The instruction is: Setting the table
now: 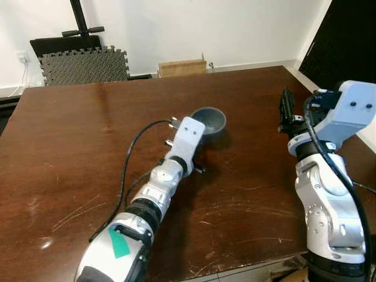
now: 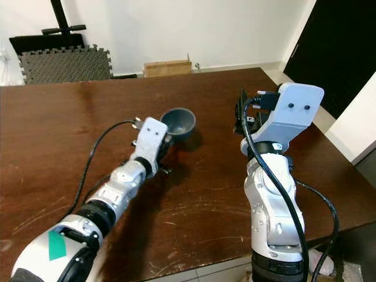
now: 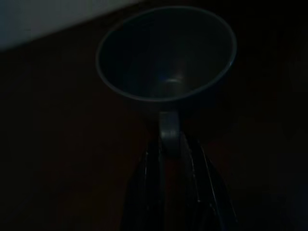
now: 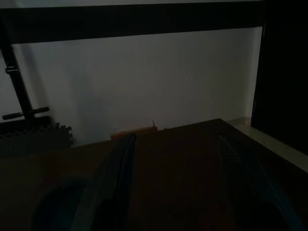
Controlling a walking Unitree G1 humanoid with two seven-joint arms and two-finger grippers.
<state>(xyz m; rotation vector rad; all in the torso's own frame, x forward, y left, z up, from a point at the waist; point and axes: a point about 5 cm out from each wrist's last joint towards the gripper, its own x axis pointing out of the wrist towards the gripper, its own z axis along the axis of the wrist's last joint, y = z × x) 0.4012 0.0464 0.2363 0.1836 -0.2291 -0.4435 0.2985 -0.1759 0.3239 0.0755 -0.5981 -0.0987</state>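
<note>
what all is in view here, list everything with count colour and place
cup: 1, dark grey, upright on the table past its middle, handle between the left gripper's fingers
table: 1, dark brown wood, scratched, fills the foreground
foam mats: 1 stack, grey, by the wall beyond the table
cardboard box: 1, tan, on the floor by the wall
left gripper: 1, black fingers, shut on the cup handle
right gripper: 1, black fingers, open, raised above the table's right side

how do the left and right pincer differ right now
The left pincer is stretched low over the table and shut on the handle of the grey cup; the right pincer is raised above the table, open and holding nothing. The left points at the cup, the right toward the far wall. Both have two black fingers.
</note>
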